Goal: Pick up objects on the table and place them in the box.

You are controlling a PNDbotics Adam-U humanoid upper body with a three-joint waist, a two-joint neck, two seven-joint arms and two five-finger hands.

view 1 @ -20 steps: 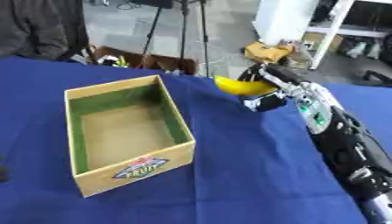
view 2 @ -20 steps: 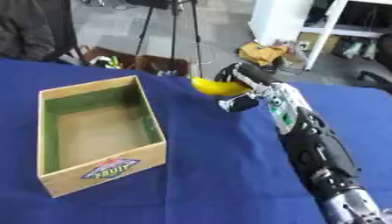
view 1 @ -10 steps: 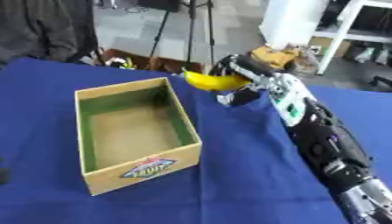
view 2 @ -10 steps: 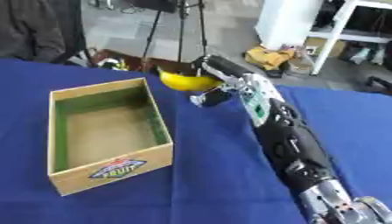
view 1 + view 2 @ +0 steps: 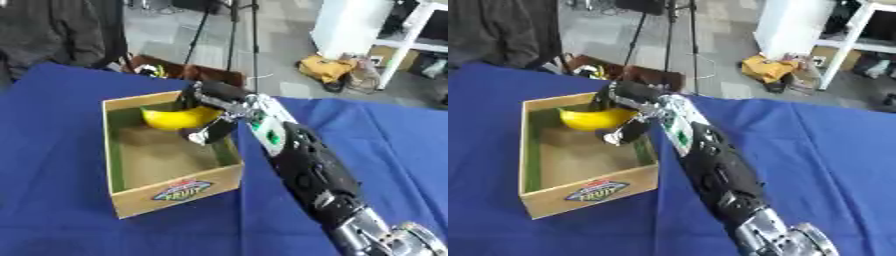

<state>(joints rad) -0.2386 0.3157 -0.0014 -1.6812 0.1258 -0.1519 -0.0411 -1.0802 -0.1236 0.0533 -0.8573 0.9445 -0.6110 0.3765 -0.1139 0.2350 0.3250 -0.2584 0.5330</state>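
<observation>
right robot hand [image 5: 213, 116] curled on banana [image 5: 178, 118] | moved over box [image 5: 171, 189], previously beside it

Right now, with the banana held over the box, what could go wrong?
The right hand holds the banana above the box's far end, near the back wall, so on release it might catch the rim and tip out. The forearm crosses just over the right wall, so lowering further could nudge the box along the blue table.
</observation>
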